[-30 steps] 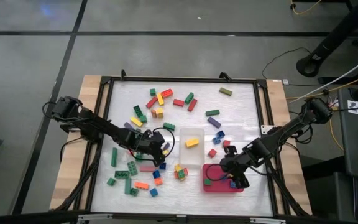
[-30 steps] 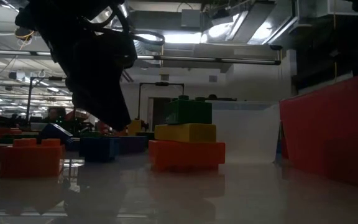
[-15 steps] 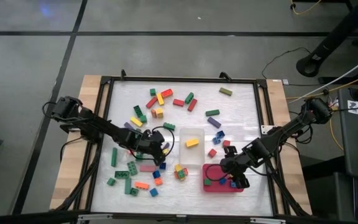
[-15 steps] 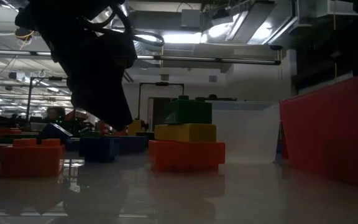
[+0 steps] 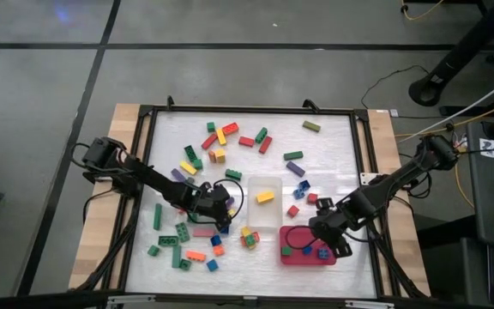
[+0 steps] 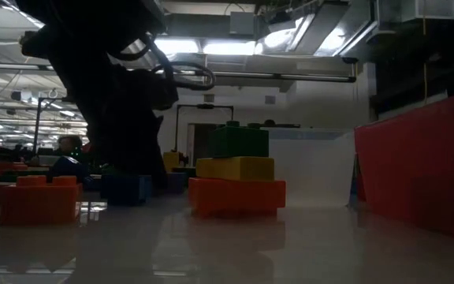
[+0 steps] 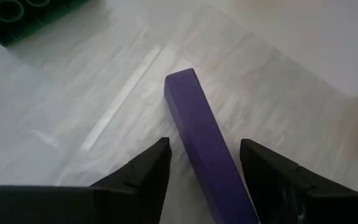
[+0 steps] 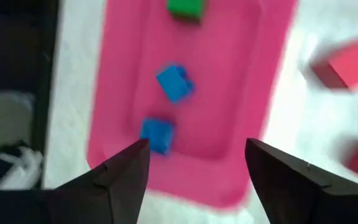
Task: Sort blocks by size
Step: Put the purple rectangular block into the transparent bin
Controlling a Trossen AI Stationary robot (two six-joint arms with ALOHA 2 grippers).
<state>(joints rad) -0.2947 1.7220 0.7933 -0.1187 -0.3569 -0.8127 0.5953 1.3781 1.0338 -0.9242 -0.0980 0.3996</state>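
White table [image 5: 333, 146] strewn with blocks [image 5: 221, 136], most scattered across left and centre. Clear tub [image 5: 265, 211] mid-table holds one yellow bar. Red tray [image 5: 292, 258] near front holds green and blue squares. Right gripper [image 5: 331, 242] above tray, fingers spread, empty. Left gripper [image 7: 201, 168] low, fingers straddling purple bar [image 7: 204, 140], not clamped.

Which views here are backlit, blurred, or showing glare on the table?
Low view: backlit by ceiling lights, the left arm a dark silhouette, the stacked green, yellow and orange blocks mirrored in the glossy table. Right wrist view: soft throughout, the red tray and its blue blocks smeared. Left wrist view: sharp on the purple bar, with streaky glare on the table.
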